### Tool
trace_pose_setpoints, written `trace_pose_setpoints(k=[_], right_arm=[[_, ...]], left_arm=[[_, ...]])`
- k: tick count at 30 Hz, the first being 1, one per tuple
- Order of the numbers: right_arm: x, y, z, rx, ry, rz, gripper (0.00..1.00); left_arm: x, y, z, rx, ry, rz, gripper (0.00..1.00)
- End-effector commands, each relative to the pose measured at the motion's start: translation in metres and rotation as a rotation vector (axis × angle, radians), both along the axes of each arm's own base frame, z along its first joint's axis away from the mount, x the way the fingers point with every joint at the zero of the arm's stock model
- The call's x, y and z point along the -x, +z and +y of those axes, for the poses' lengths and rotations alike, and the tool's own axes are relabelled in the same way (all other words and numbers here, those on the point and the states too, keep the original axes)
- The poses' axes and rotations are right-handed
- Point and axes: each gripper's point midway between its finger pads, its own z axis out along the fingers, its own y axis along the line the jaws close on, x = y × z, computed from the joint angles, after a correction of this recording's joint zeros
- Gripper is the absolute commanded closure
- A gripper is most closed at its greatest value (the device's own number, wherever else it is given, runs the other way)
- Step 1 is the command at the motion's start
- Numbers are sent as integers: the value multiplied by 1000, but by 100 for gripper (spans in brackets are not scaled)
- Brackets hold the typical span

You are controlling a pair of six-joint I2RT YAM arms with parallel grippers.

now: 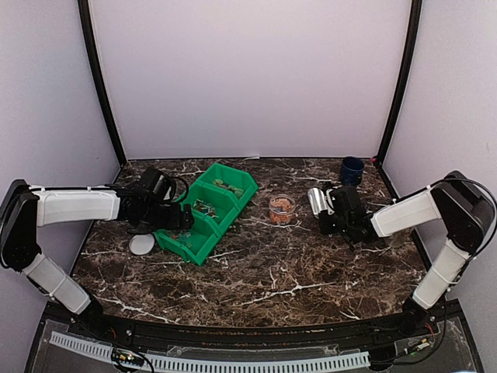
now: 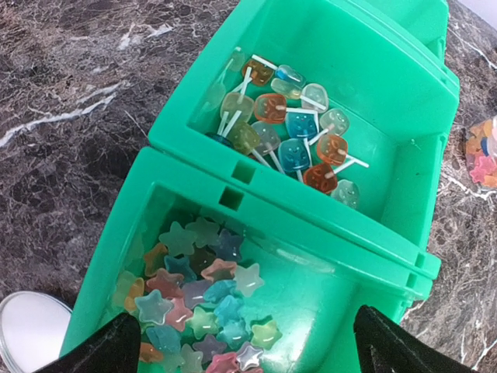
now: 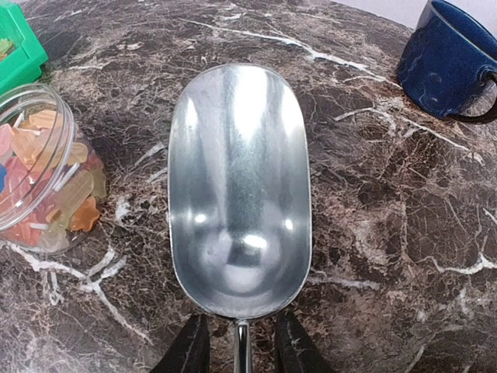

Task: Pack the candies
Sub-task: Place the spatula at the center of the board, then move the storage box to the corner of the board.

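Star-shaped candies (image 2: 202, 303) in mixed colours lie in the near compartment of the green bin (image 2: 311, 214). Candies on little white sticks (image 2: 295, 144) fill the compartment beyond it. My left gripper (image 2: 245, 342) hangs open over the star candies, holding nothing. A small clear jar (image 3: 43, 171), partly filled with orange and yellow candies (image 3: 54, 206), stands on the table. An empty metal scoop (image 3: 239, 186) lies to its right. My right gripper (image 3: 239, 342) is open, one finger on each side of the scoop's thin handle, with a gap on both sides.
A dark blue mug (image 3: 450, 58) stands behind the scoop, near the back right corner (image 1: 352, 170). A flat whitish lid (image 1: 141, 244) lies left of the bin's near end. From above, the jar (image 1: 282, 208) sits between bin (image 1: 198, 247) and scoop (image 1: 316, 200).
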Motion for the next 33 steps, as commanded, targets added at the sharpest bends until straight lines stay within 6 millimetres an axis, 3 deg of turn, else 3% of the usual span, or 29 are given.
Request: trace_pose_setpoints(k=[1,5,11,16,24,33], right_arm=[[-1,13,-3,-16,-15,-28,69],[0,17,-2,-26,-9,-31,68],[2,14,-2,-32,-5,-24,68],[5,31,-4,-49,-4,-58,68],[11,45,-11,-50,-8,-93,67],[12,60,-6,-77,11,-109,66]], left_arm=[[-22,2,11,-21,35,-18,1],[-41,1,16,5,78,-21,1],[-74,2,2,5,52,-33,1],[-98,-1,-9,-4,44,-24,1],[-98,22,-16,79,68,-57,1],[-109,16,20,-132,117,-74,1]])
